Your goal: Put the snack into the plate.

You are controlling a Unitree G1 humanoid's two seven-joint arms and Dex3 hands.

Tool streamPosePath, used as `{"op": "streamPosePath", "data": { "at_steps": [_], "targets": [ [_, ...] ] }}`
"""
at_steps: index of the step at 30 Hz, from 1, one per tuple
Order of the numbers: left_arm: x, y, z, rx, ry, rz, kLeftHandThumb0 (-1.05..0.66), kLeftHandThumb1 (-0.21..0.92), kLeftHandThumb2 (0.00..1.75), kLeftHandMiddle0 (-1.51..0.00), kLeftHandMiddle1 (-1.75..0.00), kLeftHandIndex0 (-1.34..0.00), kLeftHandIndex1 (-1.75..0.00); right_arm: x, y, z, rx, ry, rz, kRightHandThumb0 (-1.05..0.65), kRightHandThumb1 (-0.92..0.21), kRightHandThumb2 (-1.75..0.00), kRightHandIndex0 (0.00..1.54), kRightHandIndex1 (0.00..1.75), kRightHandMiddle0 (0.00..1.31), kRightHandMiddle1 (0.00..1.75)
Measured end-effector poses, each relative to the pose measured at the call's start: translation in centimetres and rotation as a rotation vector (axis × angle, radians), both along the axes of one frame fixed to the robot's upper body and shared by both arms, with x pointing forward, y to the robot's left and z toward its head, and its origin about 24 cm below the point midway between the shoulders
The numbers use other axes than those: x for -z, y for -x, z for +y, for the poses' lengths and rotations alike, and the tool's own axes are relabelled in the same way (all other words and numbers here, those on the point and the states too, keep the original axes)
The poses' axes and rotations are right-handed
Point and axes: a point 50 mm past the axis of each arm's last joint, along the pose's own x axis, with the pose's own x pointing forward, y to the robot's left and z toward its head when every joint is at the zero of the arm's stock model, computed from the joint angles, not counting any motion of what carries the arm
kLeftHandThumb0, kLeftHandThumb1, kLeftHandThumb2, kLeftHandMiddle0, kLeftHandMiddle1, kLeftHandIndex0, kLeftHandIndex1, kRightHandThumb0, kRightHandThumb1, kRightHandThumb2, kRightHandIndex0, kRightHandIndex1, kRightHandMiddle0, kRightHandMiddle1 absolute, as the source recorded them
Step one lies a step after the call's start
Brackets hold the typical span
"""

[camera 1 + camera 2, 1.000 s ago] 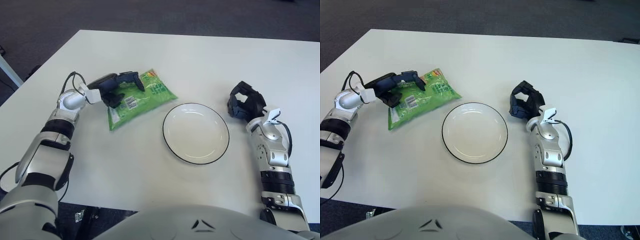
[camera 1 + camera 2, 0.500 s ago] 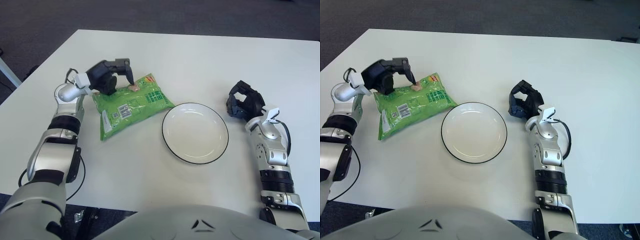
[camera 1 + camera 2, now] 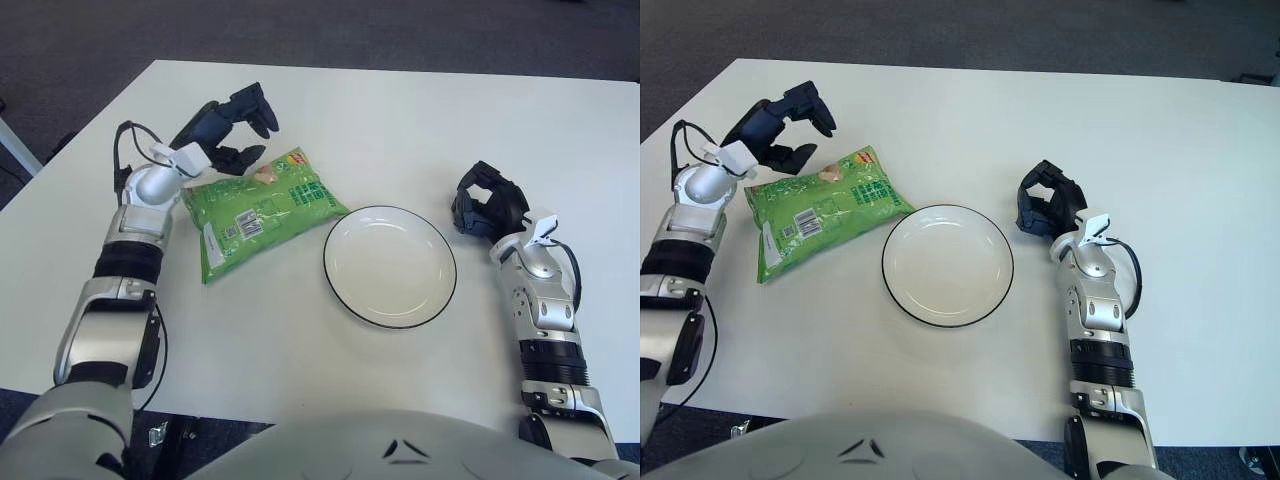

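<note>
Left hand (image 3: pixel 228 125) raised over the far-left part of the white table (image 3: pixel 400 110), fingers (image 3: pixel 262 107) spread wide, gripping nothing; it sits just beyond the far edge of the snack (image 3: pixel 262 208), above and behind it, whether a fingertip grazes the bag can't be told; snack is a green packet lying flat on the table, long axis tilted, near-left corner toward the robot, far-right corner toward the plate (image 3: pixel 390 266); barcode label faces up near the packet's left half; plate is white with a thin dark rim, holds nothing, sits right of the snack, its left rim just beside the packet's right corner, apart or touching unclear; right hand (image 3: pixel 486 203) parked on the table right of the plate, near its rim but apart, fingers curled in, holding nothing; left eye view shows the left forearm and upper arm running down to the shoulder at the bottom-left corner; right eye view crops that arm at the left edge but shows more bare table beyond the right hand and dark carpet (image 3: pixel 1040 30) past the far table edge.
</note>
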Motion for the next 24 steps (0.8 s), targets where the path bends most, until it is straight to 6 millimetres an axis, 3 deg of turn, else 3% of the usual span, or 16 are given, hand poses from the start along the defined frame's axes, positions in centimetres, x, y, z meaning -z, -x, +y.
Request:
{"op": "streamPosePath", "data": {
  "at_steps": [6, 16, 20, 22, 24],
  "targets": [
    [0.1, 0.0, -0.1, -0.207, -0.112, -0.099, -0.82, 0.92, 0.62, -0.17, -1.37, -0.01, -1.5, 0.0, 0.0, 0.0, -0.002, 0.0, -0.001, -0.46, -0.39, -1.23, 1.31, 1.75, 0.56, 1.75],
    [-0.5, 3.3, -1.1, -0.401, -0.29, -0.269, -0.94, 0.92, 0.71, -0.05, -0.85, 0.0, -1.02, -0.1, 0.0, 0.1, -0.009, 0.0, -0.002, -0.46, -0.39, -1.23, 1.31, 1.75, 0.56, 1.75],
    [0.1, 5.3, -1.9, -0.435, -0.329, -0.274, -0.95, 0.92, 0.76, -0.02, -0.62, 0.0, -0.84, -0.1, -0.1, 0.1, -0.01, 0.0, -0.001, -0.46, -0.39, -1.23, 1.31, 1.75, 0.56, 1.75],
    [0.4, 6.4, -2.2, -0.447, -0.351, -0.261, -0.96, 0.92, 0.76, -0.04, -0.54, 0.0, -0.83, -0.1, -0.1, 0.1, -0.01, 0.001, 0.0, -0.46, -0.39, -1.23, 1.31, 1.75, 0.55, 1.75],
    [0.7, 7.6, -2.4, -0.458, -0.381, -0.234, -0.97, 0.92, 0.8, -0.02, -0.42, 0.0, -0.7, -0.1, 0.0, 0.1, -0.01, 0.0, 0.001, -0.46, -0.39, -1.23, 1.31, 1.75, 0.55, 1.75]
  ]
}}
